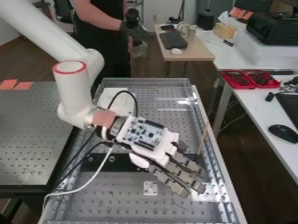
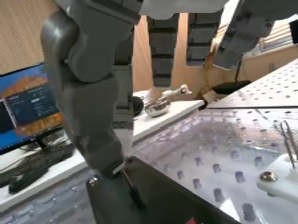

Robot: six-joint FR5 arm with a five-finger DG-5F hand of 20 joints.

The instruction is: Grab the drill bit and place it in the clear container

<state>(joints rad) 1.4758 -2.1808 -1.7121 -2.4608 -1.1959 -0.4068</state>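
Pinching the drill bit (image 2: 135,194) by its upper end, thumb against one finger; hand (image 2: 93,112) over the dark plate (image 2: 166,197). Likely light, stiff, slick, apt to swivel; best gripped on the shank.

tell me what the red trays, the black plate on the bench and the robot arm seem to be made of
Red trays: probably moulded plastic, judging by their even, bright colour.
Black plate: flat and dull, with a round screw-like head at a corner; coated metal or hard plastic.
Robot arm: smooth white shell with soft shading, likely painted metal.
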